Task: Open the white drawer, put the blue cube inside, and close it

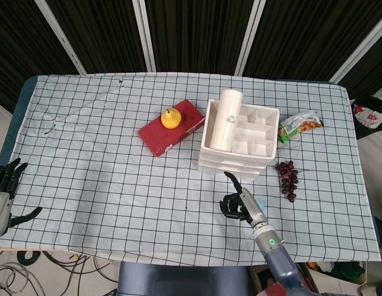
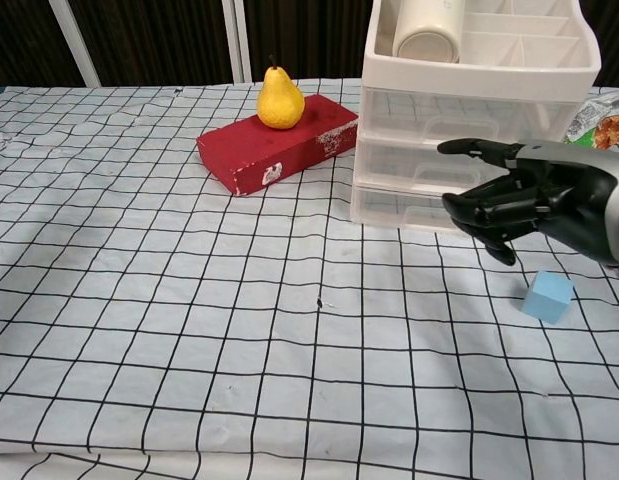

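**Three drawers, all closed; cube outside on the tabletop**

Item 1. White drawer unit [image 2: 469,130]: three stacked drawers, each front flush with the frame, each with a moulded handle. Through the translucent fronts no contents can be made out. The open tray on top is split into compartments; a white cylindrical cup [image 1: 226,120] lies on its side along the left compartment, and the remaining compartments look bare.

Item 2. Right hand [image 2: 524,200]: empty, fingers loosely curled and apart, thumb extended, held in front of the middle and lower drawer fronts. Contact with a handle cannot be confirmed. Judged placement: lined up to hook a handle, since opening comes first.

Item 3. Blue cube [image 2: 548,296]: on the tabletop [image 2: 189,330] at about 5 o'clock from the right hand, near it, untouched; hidden behind the arm in the head view.

Item 4. Left hand [image 1: 2,191]: fingers spread, holding nothing, parked at the tabletop's near-left edge, well apart from the work.

Item 5. Bystanders: pear [image 2: 279,98] on a red box [image 2: 279,145] at 9 o'clock from the unit; grapes [image 1: 288,179] and a snack packet [image 1: 300,125] at 3 o'clock.
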Controlling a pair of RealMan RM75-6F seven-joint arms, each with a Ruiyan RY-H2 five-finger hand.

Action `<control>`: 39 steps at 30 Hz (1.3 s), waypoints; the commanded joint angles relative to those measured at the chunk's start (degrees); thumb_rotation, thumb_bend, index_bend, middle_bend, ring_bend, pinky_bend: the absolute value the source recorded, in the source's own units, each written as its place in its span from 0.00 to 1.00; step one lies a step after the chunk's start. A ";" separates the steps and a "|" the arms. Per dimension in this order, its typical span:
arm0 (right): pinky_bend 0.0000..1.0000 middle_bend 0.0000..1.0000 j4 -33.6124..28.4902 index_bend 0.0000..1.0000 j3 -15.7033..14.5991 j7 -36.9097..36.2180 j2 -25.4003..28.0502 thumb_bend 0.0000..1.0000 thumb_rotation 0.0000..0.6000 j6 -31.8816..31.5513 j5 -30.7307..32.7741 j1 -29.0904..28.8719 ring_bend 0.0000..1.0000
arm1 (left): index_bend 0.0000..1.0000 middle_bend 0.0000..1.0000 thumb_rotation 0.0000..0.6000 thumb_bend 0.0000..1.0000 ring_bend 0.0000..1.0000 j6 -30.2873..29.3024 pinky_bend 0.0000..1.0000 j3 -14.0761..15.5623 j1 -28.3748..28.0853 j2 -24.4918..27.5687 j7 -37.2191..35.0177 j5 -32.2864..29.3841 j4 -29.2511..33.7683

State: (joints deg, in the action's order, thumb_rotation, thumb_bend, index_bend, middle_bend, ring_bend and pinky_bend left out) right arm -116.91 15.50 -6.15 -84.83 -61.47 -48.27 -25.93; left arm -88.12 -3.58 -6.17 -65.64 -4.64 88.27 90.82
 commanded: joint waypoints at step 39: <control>0.77 0.73 7.56 0.13 10.12 -7.37 -10.66 0.49 1.00 -1.58 10.51 -2.29 0.76 | 0.00 0.00 1.00 0.02 0.00 0.11 0.00 0.00 0.01 0.24 -1.09 -0.13 0.09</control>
State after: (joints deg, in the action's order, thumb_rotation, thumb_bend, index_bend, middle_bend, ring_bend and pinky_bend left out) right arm -109.38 25.55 -13.49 -95.47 -63.10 -37.83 -28.17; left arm -88.01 -3.58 -6.16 -65.40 -5.72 88.14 90.91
